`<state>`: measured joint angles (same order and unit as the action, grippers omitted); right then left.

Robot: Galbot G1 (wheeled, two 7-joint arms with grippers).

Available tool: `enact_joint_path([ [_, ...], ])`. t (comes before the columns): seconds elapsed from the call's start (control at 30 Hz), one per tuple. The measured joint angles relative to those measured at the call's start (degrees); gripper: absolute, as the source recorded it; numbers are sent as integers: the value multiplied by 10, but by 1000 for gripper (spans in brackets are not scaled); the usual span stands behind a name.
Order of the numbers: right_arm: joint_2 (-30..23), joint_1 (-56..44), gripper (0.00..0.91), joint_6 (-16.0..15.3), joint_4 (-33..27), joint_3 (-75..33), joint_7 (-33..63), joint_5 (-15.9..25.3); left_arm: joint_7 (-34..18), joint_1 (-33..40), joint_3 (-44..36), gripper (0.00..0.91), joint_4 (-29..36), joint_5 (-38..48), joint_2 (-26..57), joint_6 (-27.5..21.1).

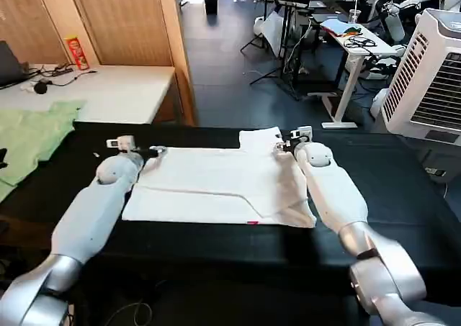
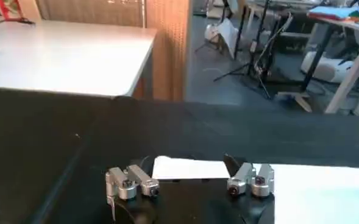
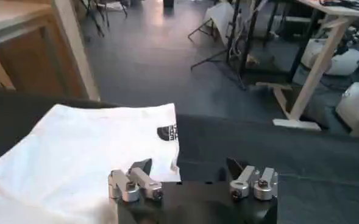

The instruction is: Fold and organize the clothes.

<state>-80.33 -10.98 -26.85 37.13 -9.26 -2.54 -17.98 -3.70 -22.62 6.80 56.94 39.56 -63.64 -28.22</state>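
The clothes, a white T-shirt [image 1: 216,182], lie partly folded in the middle of the black table [image 1: 403,168]. A small black print [image 3: 167,133] shows near its far corner. My left gripper [image 1: 155,152] is at the shirt's far left corner and stands open; in the left wrist view the gripper [image 2: 188,164] has the white edge of the shirt [image 2: 191,168] lying between its spread fingers. My right gripper [image 1: 284,143] is at the shirt's far right corner, also open. In the right wrist view that gripper [image 3: 188,167] straddles the edge of the shirt [image 3: 81,152], with one finger over cloth and the other over bare table.
A pale green garment [image 1: 32,135] lies at the table's left end. Behind it stands a white table [image 1: 108,88] with a red can [image 1: 74,52] and cables. A white air cooler [image 1: 428,74] stands at the right. Stands and desks fill the room beyond.
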Motion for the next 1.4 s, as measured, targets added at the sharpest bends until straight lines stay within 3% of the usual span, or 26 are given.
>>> enact_joint_path([
  [0.17,-1,4,878,0,-9,4,-11,3,8,4,-2,878,-24,-3,-2,1],
  [0.23,-1,5,878,0,-11,4,-12,3,11,6,-2,712,-30,-4,-3,3],
  [0.3,-1,5,868,-1,-12,2,-13,3,14,7,-3,692,-35,-7,-4,6],
  [0.4,-2,3,780,-1,-13,0,-16,2,18,10,-3,634,-43,-11,-6,14],
  [0.6,-4,-1,692,-2,-10,0,-18,1,21,17,-1,176,-56,-12,-11,20],
  [0.77,-6,-3,497,-6,-10,-3,-19,1,22,19,-1,117,-60,-11,-12,21],
  [0.87,-7,-5,263,-11,-10,-9,-19,-3,23,19,-1,88,-60,-13,-13,22],
  [0.9,-7,-6,234,-14,-8,-12,-18,-10,24,19,-1,78,-60,-14,-13,22],
  [1.2,-9,-11,137,-31,-4,-31,-10,-37,26,18,-1,49,-61,-24,-14,24],
  [1.4,-1,-29,88,3,16,-26,-15,-35,29,18,0,10,-60,-24,-14,26],
])
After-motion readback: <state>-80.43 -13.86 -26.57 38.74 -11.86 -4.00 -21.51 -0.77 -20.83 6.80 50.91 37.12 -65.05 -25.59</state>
